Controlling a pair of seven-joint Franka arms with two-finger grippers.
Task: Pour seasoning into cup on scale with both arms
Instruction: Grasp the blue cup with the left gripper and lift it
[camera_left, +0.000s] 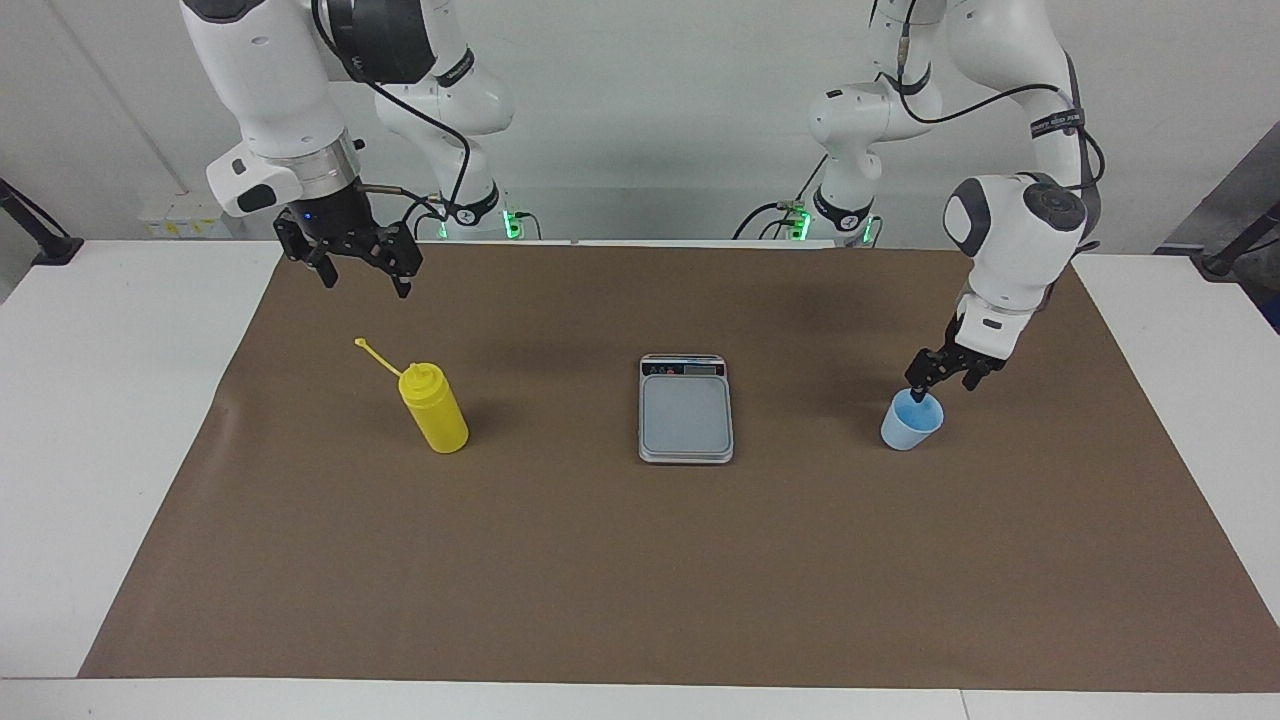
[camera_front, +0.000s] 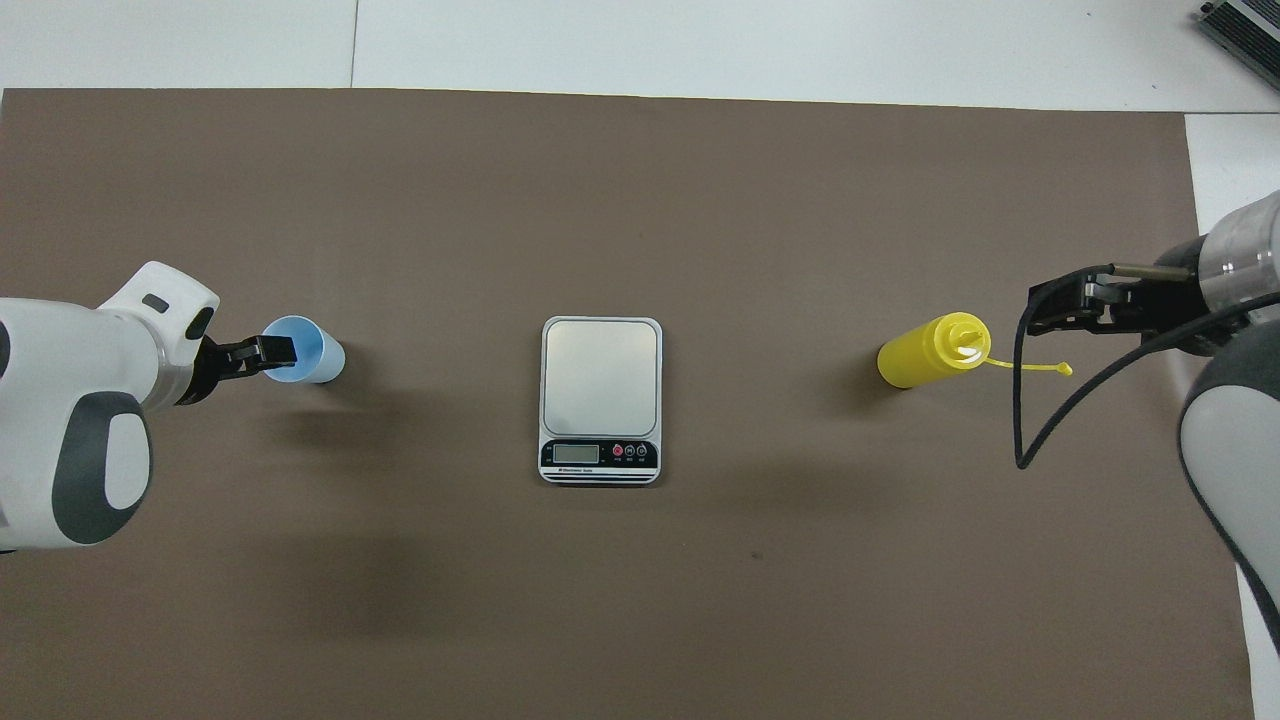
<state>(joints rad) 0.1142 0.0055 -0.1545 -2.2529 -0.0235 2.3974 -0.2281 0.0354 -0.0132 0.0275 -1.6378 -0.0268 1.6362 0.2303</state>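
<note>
The left gripper (camera_left: 922, 385) has one finger dipped inside the cup (camera_left: 911, 421) rim, jaws straddling the wall, so a sloppy pinch could tip it before it reaches the scale (camera_left: 686, 408) mid-table; the right gripper (camera_left: 362, 270) hangs jaws wide over the mat near the bottle (camera_left: 433, 408).

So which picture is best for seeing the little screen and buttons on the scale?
The overhead view. There the scale shows its grey screen and round buttons on the dark strip along its robot-side edge. In the facing view the scale shows the same strip squashed thin along its upper edge, and the buttons cannot be told apart.
</note>
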